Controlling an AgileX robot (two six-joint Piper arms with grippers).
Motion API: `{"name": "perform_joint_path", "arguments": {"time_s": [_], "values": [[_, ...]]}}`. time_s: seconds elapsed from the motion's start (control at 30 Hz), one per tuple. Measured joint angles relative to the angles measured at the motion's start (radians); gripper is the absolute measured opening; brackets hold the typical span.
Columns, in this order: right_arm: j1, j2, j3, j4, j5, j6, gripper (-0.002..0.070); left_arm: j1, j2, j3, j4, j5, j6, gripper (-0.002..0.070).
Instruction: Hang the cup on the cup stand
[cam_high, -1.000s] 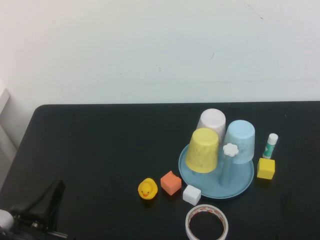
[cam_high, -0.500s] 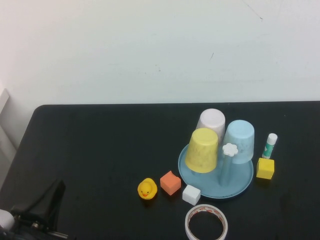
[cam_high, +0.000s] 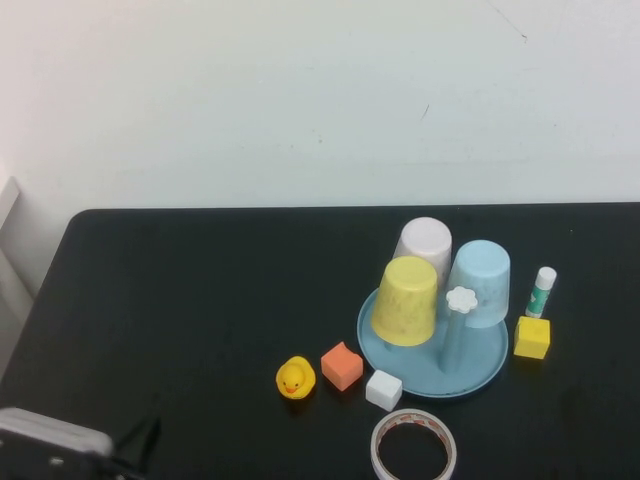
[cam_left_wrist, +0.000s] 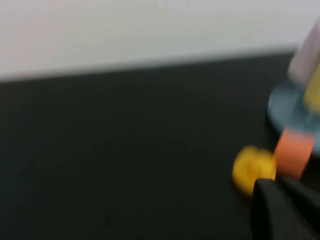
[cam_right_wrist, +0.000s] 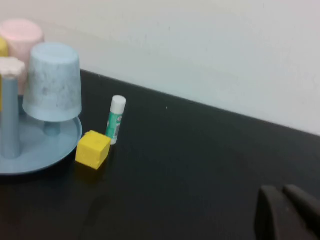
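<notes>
My left gripper (cam_left_wrist: 285, 210) and right gripper (cam_right_wrist: 287, 212) raised over table, jaws shut, holding nothing, yellow cup (cam_high: 406, 300) inverted on cup stand (cam_high: 478, 372).

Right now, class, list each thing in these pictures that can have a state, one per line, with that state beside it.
yellow cup: upside down on a peg of the cup stand
cup stand: flat on the table, one front peg bare
pink cup: upside down on a peg
blue cup: upside down on a peg
glue stick: upright, capped
tape roll: lying flat
left gripper: raised, left of the duck, off the cups
right gripper: raised, away from the stand
</notes>
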Motion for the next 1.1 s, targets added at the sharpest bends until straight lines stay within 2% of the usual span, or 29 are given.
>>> {"name": "perform_joint_path", "arguments": {"time_s": [0.13,0.2,0.37,0.43,0.5,0.57,0.63,0.77,0.9,1.1], "values": [[0.0,-0.005,0.002,-0.01,0.061,0.026,0.0,0.0,0.203,-0.005,0.004,-0.003,0.0,-0.0001],[0.0,-0.005,0.0,-0.012,0.084,0.027,0.0,0.0,0.315,-0.009,0.022,-0.007,-0.07,-0.0001],[0.0,-0.005,-0.003,-0.012,0.095,0.027,0.0,0.0,0.624,-0.018,0.097,-0.015,-0.523,-0.0001],[0.0,-0.005,-0.004,-0.012,0.098,0.028,0.0,0.0,0.723,-0.02,0.123,-0.025,-0.777,-0.0001],[0.0,-0.006,-0.004,-0.012,0.1,0.03,0.0,0.002,0.738,-0.022,0.084,-0.053,-1.02,-0.0001],[-0.002,-0.006,-0.004,-0.012,0.104,0.03,0.0,0.046,0.74,-0.022,0.083,-0.055,-1.185,-0.0001],[-0.002,-0.006,-0.005,-0.012,0.104,0.03,0.0,0.133,0.731,-0.023,0.117,-0.053,-1.299,-0.0001],[-0.002,-0.006,-0.005,-0.012,0.104,0.03,0.0,0.257,0.621,-0.023,0.108,-0.03,-1.367,-0.0001],[-0.004,-0.006,-0.005,-0.012,0.106,0.032,0.0,0.269,0.469,-0.023,0.0,0.075,-1.378,-0.0001],[-0.004,-0.006,-0.005,-0.012,0.106,0.032,-0.0001,0.269,0.182,-0.019,-0.116,0.332,-1.39,-0.0001]]}}
